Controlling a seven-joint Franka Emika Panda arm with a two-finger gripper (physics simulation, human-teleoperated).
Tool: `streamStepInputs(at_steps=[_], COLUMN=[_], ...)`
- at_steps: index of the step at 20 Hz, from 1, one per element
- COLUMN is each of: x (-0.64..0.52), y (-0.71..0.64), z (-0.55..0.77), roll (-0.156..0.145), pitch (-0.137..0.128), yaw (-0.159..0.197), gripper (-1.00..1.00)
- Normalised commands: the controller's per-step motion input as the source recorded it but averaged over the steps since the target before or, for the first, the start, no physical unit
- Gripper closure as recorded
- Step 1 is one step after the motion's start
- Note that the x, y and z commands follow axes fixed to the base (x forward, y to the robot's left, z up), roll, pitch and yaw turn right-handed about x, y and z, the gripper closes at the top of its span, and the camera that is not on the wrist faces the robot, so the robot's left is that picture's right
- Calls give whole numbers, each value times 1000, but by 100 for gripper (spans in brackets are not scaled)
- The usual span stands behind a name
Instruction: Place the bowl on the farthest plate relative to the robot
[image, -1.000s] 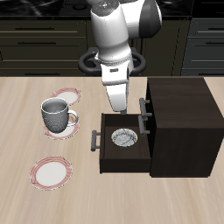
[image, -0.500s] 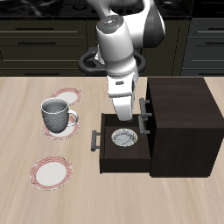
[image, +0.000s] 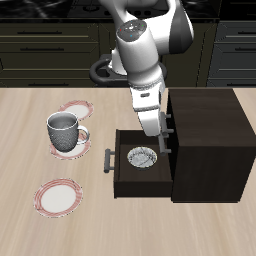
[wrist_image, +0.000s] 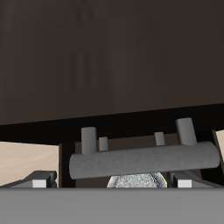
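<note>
The bowl (image: 141, 158), small and speckled inside, lies in the open drawer (image: 118, 180) of the dark cabinet (image: 208, 140). In the wrist view a part of the bowl (wrist_image: 137, 181) shows past a grey handle bar (wrist_image: 144, 157). My gripper (image: 158, 141) hangs above the drawer's back, close to the cabinet front, behind and well above the bowl; it is open and empty, its fingertips (wrist_image: 37, 180) spread wide. Three red-rimmed plates lie on the table: one near the front edge (image: 57, 196), one under a mug (image: 80, 136), one farther back (image: 73, 107).
A grey ribbed mug (image: 63, 130) stands on the middle plate. The drawer's front handle (image: 107, 160) sticks out towards the plates. The cabinet's upper handle (image: 164, 127) is right beside my gripper. Dark kitchen units run behind the table.
My arm has swung sideways towards the cabinet, bringing the gripper from above the drawer's near back edge to over the drawer beside the upper handle. The bowl has not moved.
</note>
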Motion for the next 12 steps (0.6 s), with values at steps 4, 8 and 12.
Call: streamStepInputs(at_steps=[4,8,12], x=[-138,-224,-130], y=[109,-20,-76], z=[-129,-76,-6], roll=[29,28,-14], pitch=[18,0,-12], yaw=[11,-20,-68], gripper=[-100,-100,-100])
